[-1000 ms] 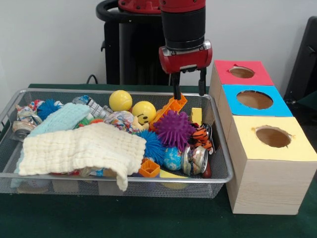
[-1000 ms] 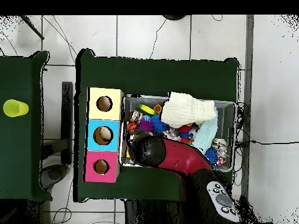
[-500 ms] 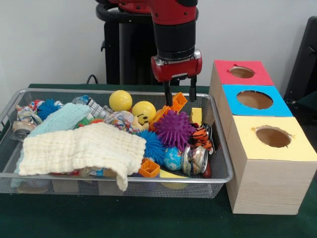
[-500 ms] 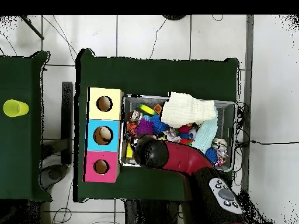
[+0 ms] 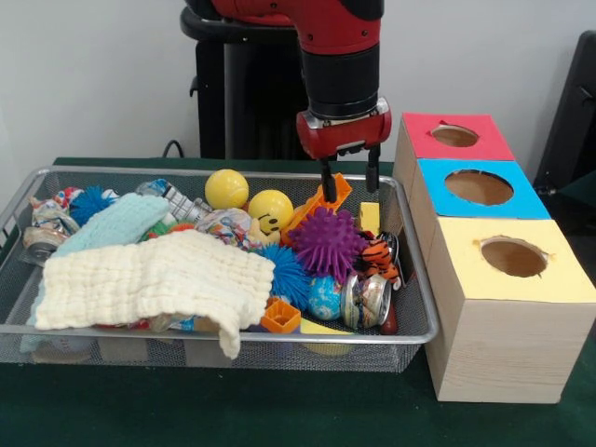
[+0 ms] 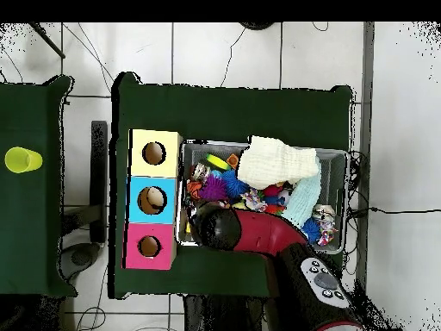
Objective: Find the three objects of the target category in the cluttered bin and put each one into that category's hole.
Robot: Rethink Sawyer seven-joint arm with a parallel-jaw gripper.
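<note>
From the front, the gripper [image 5: 348,181] hangs over the bin's [image 5: 121,332] far edge near the corner next to the boxes, its two fingers apart with nothing between them, which reads as a hand searching or lining up a pick, not carrying anything. Directly beneath the fingertips sits an orange block [image 5: 323,202], tilted against a purple spiky ball [image 5: 327,242]; whether a fingertip touches the block cannot be told. Which category is wanted is not shown, so the targets could be the balls, such as the two yellow balls [image 5: 250,199] by the far edge, the blocks, or the crushed can [image 5: 365,300] near the front edge. A cream cloth [image 5: 154,279] is draped over the left half of the heap, probably hiding more items, which is why a search is needed at all. The red box [image 5: 453,138], blue box [image 5: 480,189] and yellow box [image 5: 513,259] stand in a row just beside the bin's right edge, holes upward, close enough for short drops. From overhead, the arm [image 6: 258,234] covers the bin's corner nearest the red box [image 6: 150,246], the cloth [image 6: 277,162] lies along the opposite edge, and a yellow cup [image 6: 23,159] stands on a separate table, well apart.
</note>
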